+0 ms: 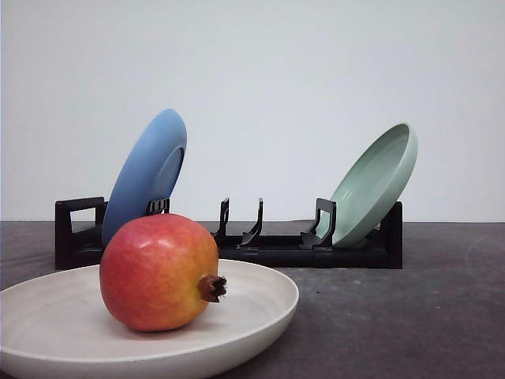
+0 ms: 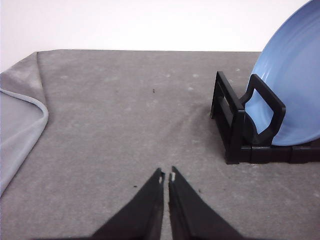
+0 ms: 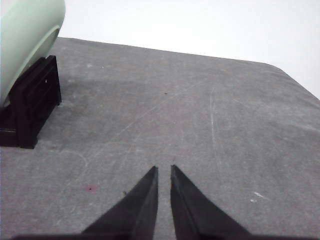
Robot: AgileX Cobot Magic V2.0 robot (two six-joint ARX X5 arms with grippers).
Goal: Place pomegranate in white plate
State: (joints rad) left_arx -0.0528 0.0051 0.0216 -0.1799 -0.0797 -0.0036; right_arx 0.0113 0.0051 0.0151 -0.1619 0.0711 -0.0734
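Both our left gripper (image 2: pixel 166 176) and right gripper (image 3: pixel 163 170) look pinched closed on nothing, the pomegranate (image 1: pixel 159 272) sits in the white plate (image 1: pixel 260 304), so we probably just rest.

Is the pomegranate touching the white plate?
Touching. The front view shows the pomegranate sitting inside the white plate, with its underside resting on the plate's surface and no gap below it.
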